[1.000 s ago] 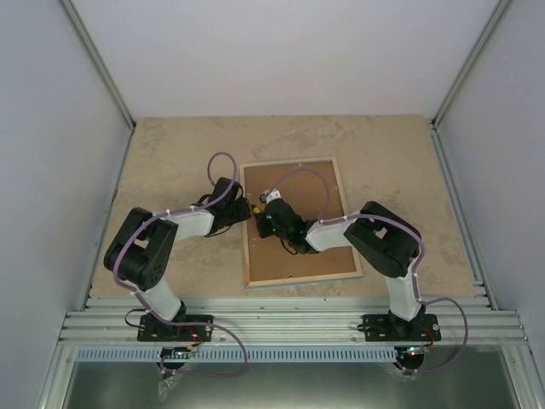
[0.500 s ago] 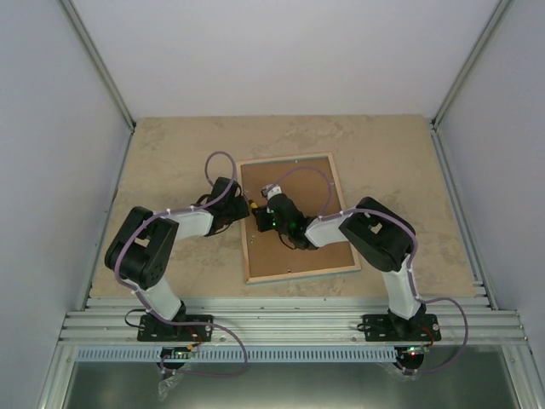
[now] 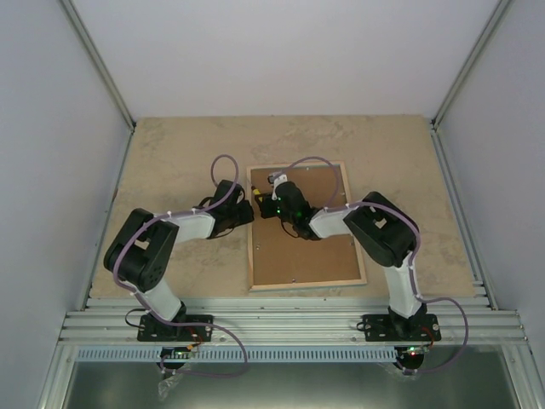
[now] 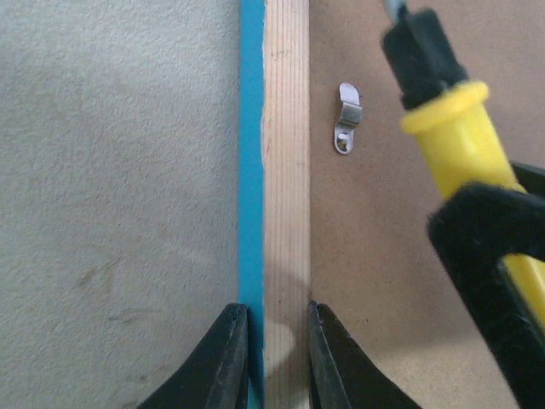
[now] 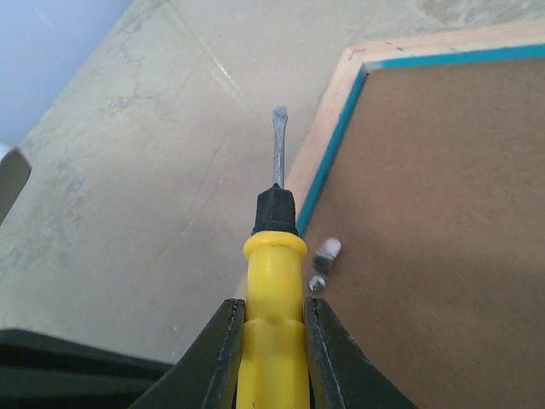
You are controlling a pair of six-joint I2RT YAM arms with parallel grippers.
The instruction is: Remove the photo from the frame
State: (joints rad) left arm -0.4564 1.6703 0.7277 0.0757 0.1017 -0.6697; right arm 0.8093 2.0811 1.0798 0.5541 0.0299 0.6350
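Note:
The frame (image 3: 253,243) lies face down on the table, its turquoise edge and light wood rail (image 4: 285,170) running up the left wrist view. Brown backing (image 3: 311,247) fills it, so the photo is hidden. My left gripper (image 4: 278,349) is shut on the frame's left rail, one finger on each side of it. My right gripper (image 5: 269,341) is shut on a yellow screwdriver (image 5: 274,281), which also shows in the left wrist view (image 4: 456,145). Its blade tip (image 5: 278,128) points past the left rail near the far left corner. A small metal clip (image 4: 347,118) sits on the backing beside it.
The same clip (image 5: 324,260) lies just right of the screwdriver shaft. Beige stone table (image 3: 170,153) spreads left of and beyond the frame. White walls close in the back and both sides. Both arms (image 3: 375,230) reach over the frame's left half.
The frame has shifted slightly right and turned straighter. My right gripper has carried the screwdriver toward the frame's far left corner. The left gripper keeps its hold on the rail.

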